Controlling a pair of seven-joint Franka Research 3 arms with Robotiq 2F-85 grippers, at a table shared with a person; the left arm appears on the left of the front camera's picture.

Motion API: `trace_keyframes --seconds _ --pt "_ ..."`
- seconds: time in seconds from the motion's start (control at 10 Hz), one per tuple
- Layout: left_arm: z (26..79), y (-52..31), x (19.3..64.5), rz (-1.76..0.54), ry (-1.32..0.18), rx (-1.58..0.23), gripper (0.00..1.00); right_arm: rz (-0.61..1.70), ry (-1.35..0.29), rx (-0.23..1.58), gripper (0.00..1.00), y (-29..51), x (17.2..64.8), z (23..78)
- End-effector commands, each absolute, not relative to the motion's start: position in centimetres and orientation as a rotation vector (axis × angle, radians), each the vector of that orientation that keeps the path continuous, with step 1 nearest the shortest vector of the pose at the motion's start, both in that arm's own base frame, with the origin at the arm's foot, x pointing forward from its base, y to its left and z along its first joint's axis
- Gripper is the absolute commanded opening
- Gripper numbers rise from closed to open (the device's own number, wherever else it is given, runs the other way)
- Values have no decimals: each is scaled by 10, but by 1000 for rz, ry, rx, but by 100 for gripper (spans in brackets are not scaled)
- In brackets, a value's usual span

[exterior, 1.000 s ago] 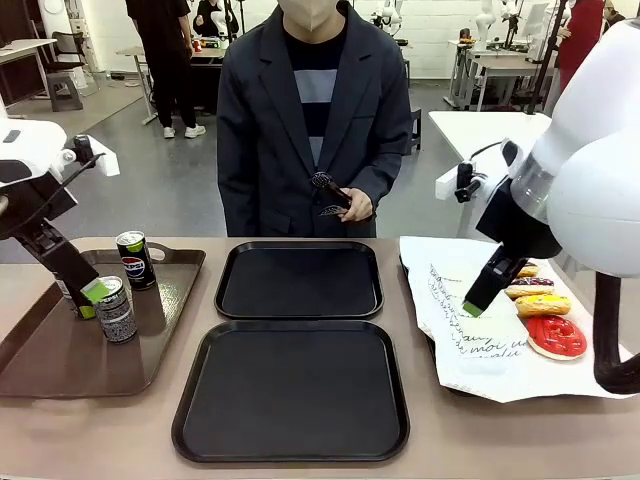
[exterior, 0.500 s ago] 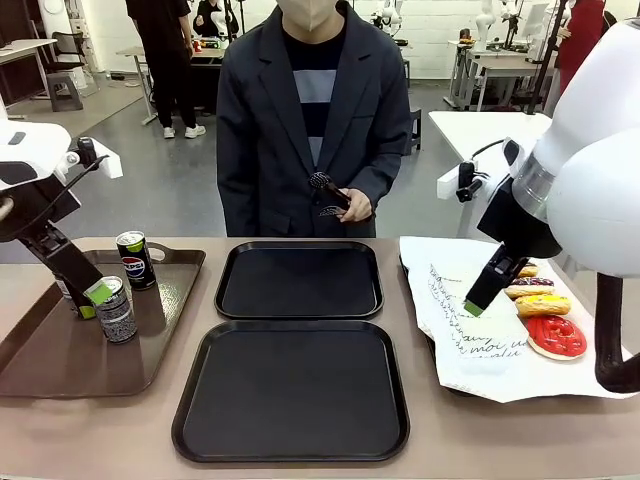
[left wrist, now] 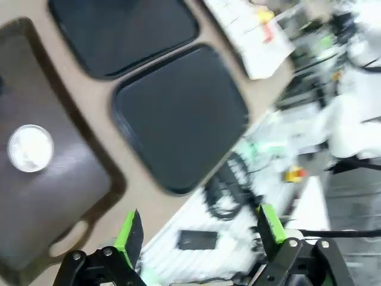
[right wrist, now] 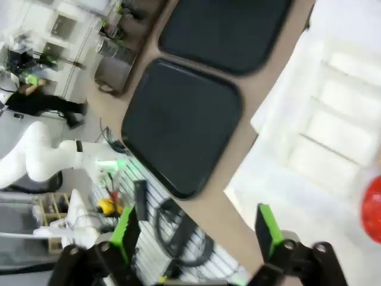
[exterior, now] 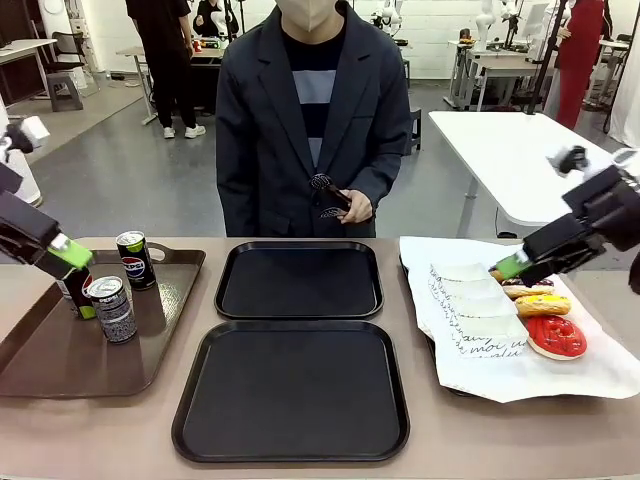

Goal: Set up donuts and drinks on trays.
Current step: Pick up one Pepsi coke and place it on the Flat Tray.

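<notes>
Worktop (exterior: 130, 440) in front of you carries the two black trays (exterior: 290, 390) in the middle, one behind the other. Brown tray (exterior: 50, 365) on your left holds the drinks (exterior: 134, 259), standing upright. White paper (exterior: 470, 345) on your right holds the donuts (exterior: 553, 336), with the red-iced one nearest you. Left jaws are spread apart above the brown tray's left edge. Right jaws are spread apart well above the far donuts.

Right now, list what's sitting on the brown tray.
Two cans stand upright on the brown tray: a Pepsi can at the far side and a second can nearer. The left gripper covers the top of what looks like a third can beside them.
</notes>
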State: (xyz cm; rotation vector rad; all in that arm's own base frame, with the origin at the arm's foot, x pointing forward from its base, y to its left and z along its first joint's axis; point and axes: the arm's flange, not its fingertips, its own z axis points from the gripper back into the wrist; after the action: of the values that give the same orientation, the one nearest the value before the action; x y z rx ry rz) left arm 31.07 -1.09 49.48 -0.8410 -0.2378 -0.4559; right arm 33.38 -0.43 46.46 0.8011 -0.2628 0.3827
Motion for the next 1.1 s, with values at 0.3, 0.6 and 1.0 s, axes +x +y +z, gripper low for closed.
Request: trace_keyframes --seconds 0.3,0.6,1.0 --pt "460 96 331 -152 -232 -1223 100 8 -310 1065 100 -129 352 441" --pt "450 152 317 -10 -264 -1213 100 -106 -339 1121 100 -200 327 429" --pt "445 206 289 131 -332 -1196 100 -235 -394 1136 100 -259 284 421"
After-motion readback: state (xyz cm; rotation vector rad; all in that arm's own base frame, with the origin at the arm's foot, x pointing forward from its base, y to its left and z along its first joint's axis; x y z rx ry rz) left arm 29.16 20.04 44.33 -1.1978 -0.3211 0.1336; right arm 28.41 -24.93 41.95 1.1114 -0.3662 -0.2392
